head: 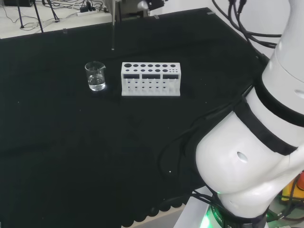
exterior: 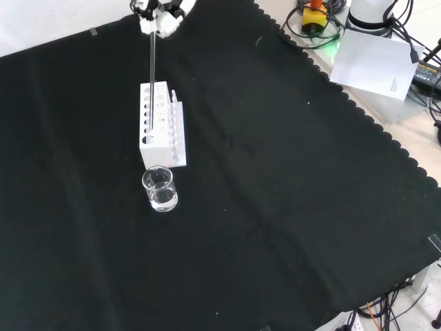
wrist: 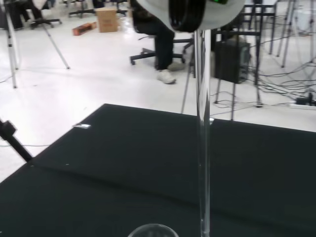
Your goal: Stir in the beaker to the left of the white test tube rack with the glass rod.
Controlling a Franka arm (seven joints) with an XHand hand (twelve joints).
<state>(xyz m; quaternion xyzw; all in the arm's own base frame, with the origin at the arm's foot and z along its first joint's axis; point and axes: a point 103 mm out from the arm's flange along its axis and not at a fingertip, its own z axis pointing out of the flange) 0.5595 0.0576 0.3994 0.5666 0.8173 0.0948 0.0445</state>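
Hand [exterior: 160, 15] at top edge of front view, fingers curled round upper end of glass rod [exterior: 151, 65]. Rod hanging approx vertical, lower end in air, clear of surface. In front view rod overlaps w/ far end of white test tube rack [exterior: 160, 124]; contact w/ rack can't be told from that view. In head view rod [head: 113, 28] seen as thin line beyond beaker and rack, tip above black cloth [head: 71, 142], apart from both.

Beaker [head: 96, 76] upright on cloth, just left of rack [head: 150, 79] in head view, small gap btwn them. Clear liquid in bottom part. In front view beaker [exterior: 160, 189] just in front of rack's near end.

Wrist view: rod [wrist: 202, 148] running down close to lens, beaker rim [wrist: 153, 230] just beside rod's lower part at frame edge. Rod not in beaker yet.
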